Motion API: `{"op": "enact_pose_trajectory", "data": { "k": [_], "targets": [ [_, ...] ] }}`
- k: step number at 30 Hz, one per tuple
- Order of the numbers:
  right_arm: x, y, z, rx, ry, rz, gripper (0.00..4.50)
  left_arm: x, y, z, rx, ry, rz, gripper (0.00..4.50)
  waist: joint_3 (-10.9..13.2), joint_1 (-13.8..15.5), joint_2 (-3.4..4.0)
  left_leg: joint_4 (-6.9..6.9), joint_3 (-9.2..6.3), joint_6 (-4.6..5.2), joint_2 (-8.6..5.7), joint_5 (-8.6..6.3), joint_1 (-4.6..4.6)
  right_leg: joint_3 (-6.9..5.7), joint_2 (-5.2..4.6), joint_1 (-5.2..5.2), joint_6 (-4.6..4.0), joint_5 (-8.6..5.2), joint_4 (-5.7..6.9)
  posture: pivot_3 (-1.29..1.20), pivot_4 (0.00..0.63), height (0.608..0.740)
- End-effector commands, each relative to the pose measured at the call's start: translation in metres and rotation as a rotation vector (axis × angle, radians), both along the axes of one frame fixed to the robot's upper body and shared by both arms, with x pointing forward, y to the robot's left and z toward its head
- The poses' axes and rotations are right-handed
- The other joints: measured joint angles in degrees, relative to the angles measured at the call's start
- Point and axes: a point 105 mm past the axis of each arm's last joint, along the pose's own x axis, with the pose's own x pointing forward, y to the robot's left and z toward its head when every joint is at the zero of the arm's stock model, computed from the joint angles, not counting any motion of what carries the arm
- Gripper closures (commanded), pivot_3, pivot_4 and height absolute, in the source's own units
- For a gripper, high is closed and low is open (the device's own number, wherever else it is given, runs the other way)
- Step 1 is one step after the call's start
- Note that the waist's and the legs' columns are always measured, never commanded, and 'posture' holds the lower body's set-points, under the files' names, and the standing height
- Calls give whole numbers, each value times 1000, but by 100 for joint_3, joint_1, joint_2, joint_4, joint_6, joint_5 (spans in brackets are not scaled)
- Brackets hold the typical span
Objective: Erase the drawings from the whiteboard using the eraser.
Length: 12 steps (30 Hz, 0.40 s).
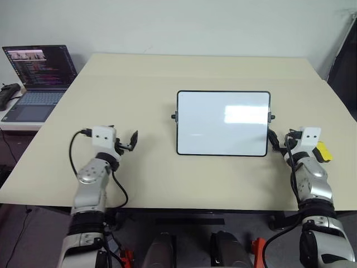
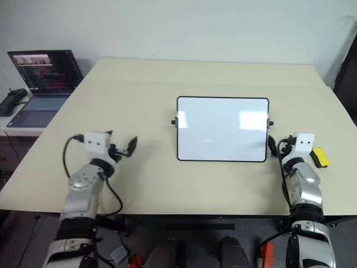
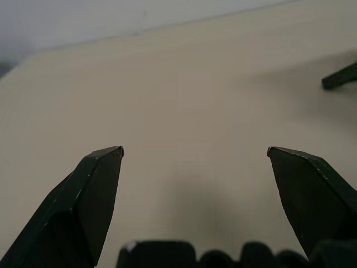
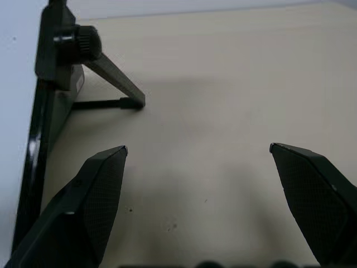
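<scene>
The whiteboard (image 1: 223,123) stood in the middle of the tan table (image 1: 156,72), propped up on a little black leg (image 4: 114,84). Its white face looked clean, with no blue drawings to be seen. The yellow eraser (image 1: 322,152) lay on the table near the right edge, just beside the right arm. The right gripper (image 4: 198,206) was next to the board's right side, its 2 fingers wide apart and holding nothing. The left gripper (image 3: 195,209) was over bare table, left of the board, fingers also apart and empty. A laptop (image 1: 36,78) sat on a side desk at the far left.
</scene>
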Motion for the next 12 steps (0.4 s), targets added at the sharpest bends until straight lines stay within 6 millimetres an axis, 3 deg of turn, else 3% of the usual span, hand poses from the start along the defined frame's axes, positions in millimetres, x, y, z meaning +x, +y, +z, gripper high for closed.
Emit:
{"op": "enact_pose_trajectory", "data": {
  "k": [1,6,12],
  "targets": [
    [-1,1,17,-8,-96,-18,31,10,-8,18,65,-105,-1,0,0,-4,0,0,1,0,1,0,3,0,2,1,0,0,1,0,150,740],
    [1,10,10,-26,-97,-34,31,23,-34,18,33,-153,-3,0,-1,-71,1,-1,-1,1,15,1,18,3,23,7,-6,-4,8,0,150,740],
    [2,3,7,-24,-99,-107,31,14,-41,5,8,-130,-21,0,-2,-171,3,-6,2,0,16,1,19,8,23,6,-8,-3,7,0,150,740]
  ]
}}
